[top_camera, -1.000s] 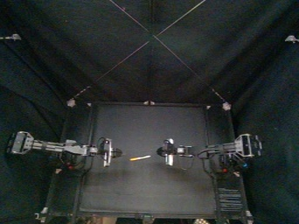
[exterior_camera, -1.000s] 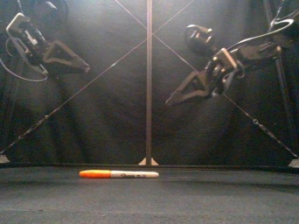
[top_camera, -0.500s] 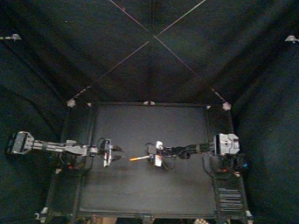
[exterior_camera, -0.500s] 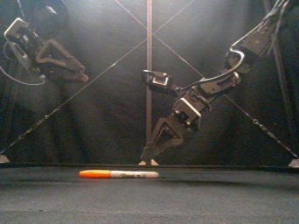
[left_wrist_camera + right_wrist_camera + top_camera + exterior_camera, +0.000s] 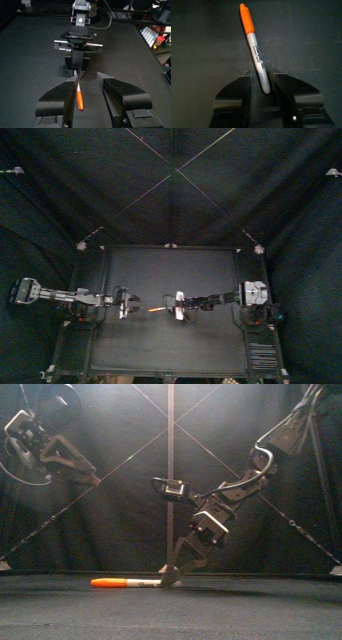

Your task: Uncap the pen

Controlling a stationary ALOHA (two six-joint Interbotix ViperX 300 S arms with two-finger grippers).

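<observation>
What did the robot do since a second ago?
The right hand swung down from up high toward the middle, and now is still open around the white end of the pen. The pen stayed lying flat on the table with its orange cap on. The left hand stayed up at the left, open.

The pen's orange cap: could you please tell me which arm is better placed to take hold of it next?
Left: the left gripper is open and faces the orange cap, while the right gripper is down at the pen's white body.
</observation>
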